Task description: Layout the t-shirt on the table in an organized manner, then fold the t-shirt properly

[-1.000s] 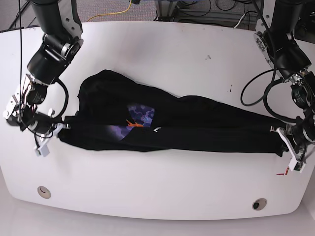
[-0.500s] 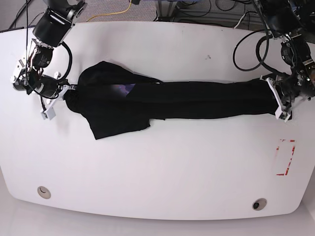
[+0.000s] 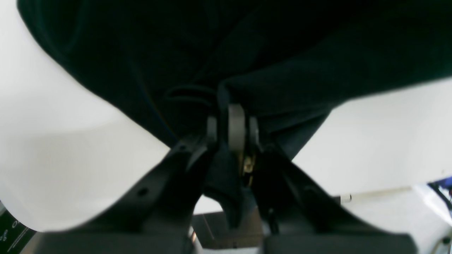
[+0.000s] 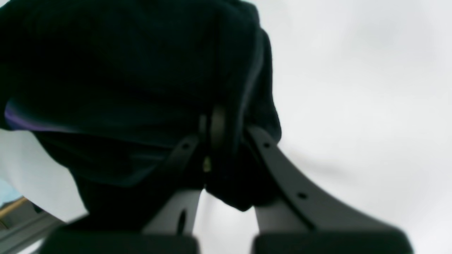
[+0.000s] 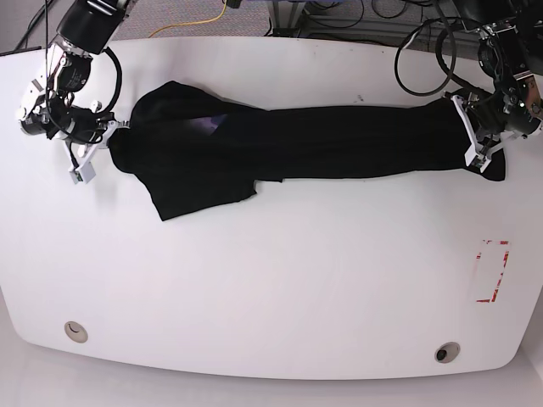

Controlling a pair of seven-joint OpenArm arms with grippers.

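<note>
The black t-shirt [image 5: 280, 140] is stretched into a long band across the far half of the white table [image 5: 271, 280], with a loose flap [image 5: 204, 191] hanging toward the front at its left end. My right gripper [image 5: 109, 146] is shut on the shirt's left end, and my left gripper [image 5: 477, 140] is shut on its right end. In the left wrist view the black cloth [image 3: 247, 53] is pinched between the fingers [image 3: 236, 128]. The right wrist view shows the cloth [image 4: 123, 70] bunched around that gripper's closed fingers [image 4: 216, 130]. A sliver of purple print [image 5: 209, 124] shows near the left end.
A red tape rectangle outline [image 5: 492, 271] lies at the table's right front. Two round grommet holes [image 5: 75, 331] [image 5: 446, 352] sit near the front edge. Cables and a yellow cord [image 5: 199, 21] lie beyond the far edge.
Both arms have carried the stretched shirt from the table's middle toward the far edge. The print has turned mostly out of sight and the red tape outline is uncovered.
</note>
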